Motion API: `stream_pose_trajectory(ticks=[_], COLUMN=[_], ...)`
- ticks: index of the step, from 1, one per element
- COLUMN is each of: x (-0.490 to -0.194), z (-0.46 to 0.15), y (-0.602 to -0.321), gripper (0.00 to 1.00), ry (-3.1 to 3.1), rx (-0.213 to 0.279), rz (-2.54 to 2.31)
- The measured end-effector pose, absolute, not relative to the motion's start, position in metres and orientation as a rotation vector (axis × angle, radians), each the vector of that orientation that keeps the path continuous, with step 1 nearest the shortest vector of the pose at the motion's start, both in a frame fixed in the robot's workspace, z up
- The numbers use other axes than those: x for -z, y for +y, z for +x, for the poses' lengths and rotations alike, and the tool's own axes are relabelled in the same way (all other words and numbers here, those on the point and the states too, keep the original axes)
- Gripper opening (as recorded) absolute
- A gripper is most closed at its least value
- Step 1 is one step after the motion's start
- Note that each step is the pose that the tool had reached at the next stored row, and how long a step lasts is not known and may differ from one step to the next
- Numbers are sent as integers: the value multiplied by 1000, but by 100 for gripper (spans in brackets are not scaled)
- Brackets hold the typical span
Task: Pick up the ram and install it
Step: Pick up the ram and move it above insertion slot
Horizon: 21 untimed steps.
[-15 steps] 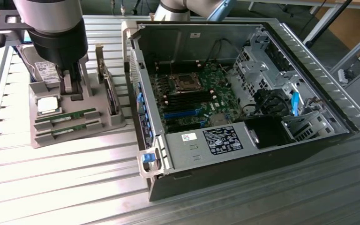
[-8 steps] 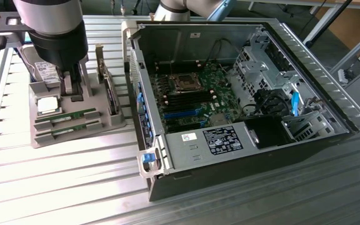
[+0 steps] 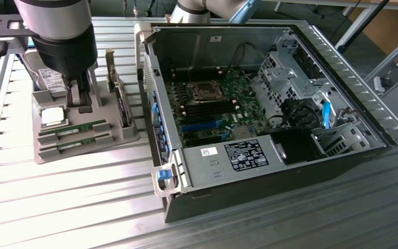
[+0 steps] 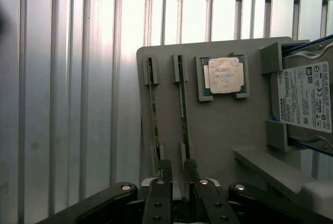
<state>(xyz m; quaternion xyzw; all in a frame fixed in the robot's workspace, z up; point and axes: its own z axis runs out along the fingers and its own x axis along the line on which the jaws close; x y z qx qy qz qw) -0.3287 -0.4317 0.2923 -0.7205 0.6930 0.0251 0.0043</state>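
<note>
A: Two big things first, then. What takes up the most room?
B: The ribbed metal counter (image 3: pixel 60 207), and on it the open computer case (image 3: pixel 206 46), lying on its side toward the exterior view's right. Inside are the motherboard (image 3: pixel 219 104) and, at the near end, the power supply (image 3: pixel 233 158) with its black label.
A: And the robot arm (image 3: pixel 60 31)?
B: It stands over the grey holder tray (image 3: pixel 81 151), which sits on the counter just beside the case, on the exterior view's left.
A: What lies in that tray?
B: At one end is a hard drive (image 4: pixel 307 96) with a white Toshiba label. Next comes the square silver CPU chip (image 4: pixel 225 76) in its own pocket, and then two green sticks standing on edge in parallel slots.
A: Which stick does the job concern?
B: By looks they match. The ram (image 4: pixel 183 104) in the slot next to the CPU chip is the one with the tool (image 4: pixel 178 168) at its end. The other ram stick (image 4: pixel 153 104) sits one slot further from the chip.
A: How is the tool set?
B: Slightly open. Its two dark fingers (image 4: pixel 165 174) stand apart, the wrist view's right one in line with the end of that ram, low over the tray. Whether either finger touches the board I cannot tell. Both sticks sit in their tray slots.
</note>
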Motion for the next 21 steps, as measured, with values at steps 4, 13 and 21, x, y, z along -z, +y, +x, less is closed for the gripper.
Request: stream_pose_trajectory(ticks=[4, 13, 21], x=[-291, -287, -284], z=[-329, -329, -329], y=[-432, -432, -432], gripper=[22, 22, 22], ry=[2171, 2171, 2171], rx=[-79, -79, -79], rz=[-2257, -2257, -2257])
